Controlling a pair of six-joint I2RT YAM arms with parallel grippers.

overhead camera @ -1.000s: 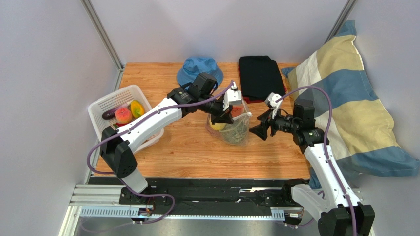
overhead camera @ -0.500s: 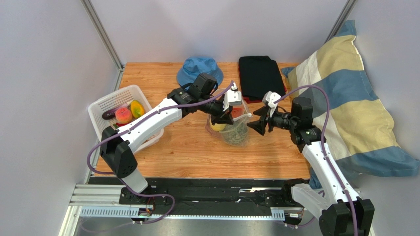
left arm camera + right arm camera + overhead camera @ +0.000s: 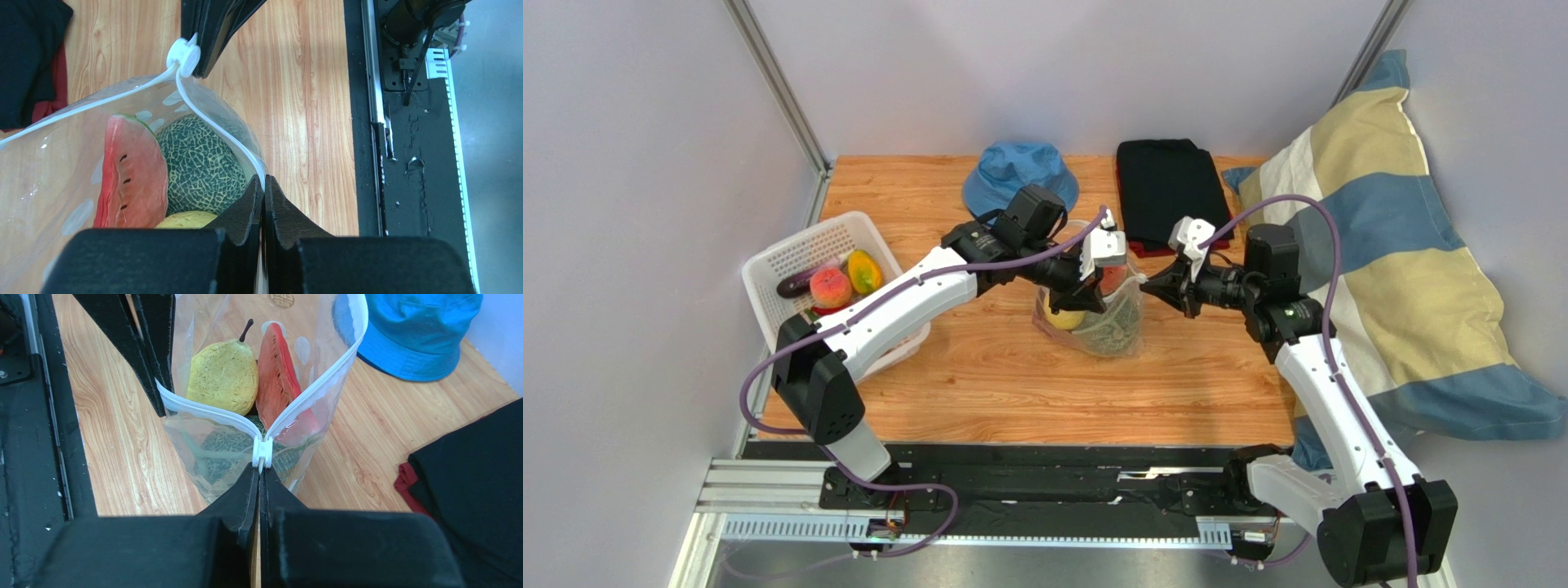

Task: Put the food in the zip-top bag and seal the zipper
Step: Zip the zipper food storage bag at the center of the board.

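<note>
the bag (image 3: 1109,321) stands upright at the middle of the worktop (image 3: 989,368), held between the two arms with its mouth up and gaping. the left arm (image 3: 903,300) reaches in from 8 o'clock. its jaws are pressed fully together on the front half of the zipper, partway along it. the right arm (image 3: 1320,380) comes from 4 o'clock. its jaws are also closed tight, pinching the zipper's 3 o'clock end right at the white slider (image 3: 262,453). away from that pinched end the two halves of the zipper bow apart. inside the bag a watermelon slice (image 3: 132,171) stands on edge, touching a yellow pear (image 3: 224,376) beside it. a netted green melon (image 3: 196,162) lies under both, against the bag's wall. a white mesh basket (image 3: 783,255) sits at the worktop's 9 o'clock edge with a few more pieces of food in it: a peach-coloured fruit (image 3: 830,288), a yellow-orange one (image 3: 864,270) and a dark one (image 3: 799,282). a blue hat (image 3: 1020,172) lies at 12 o'clock, a folded black cloth (image 3: 1171,190) at 1 o'clock, and a striped pillow (image 3: 1382,245) off the 3 o'clock side.
</note>
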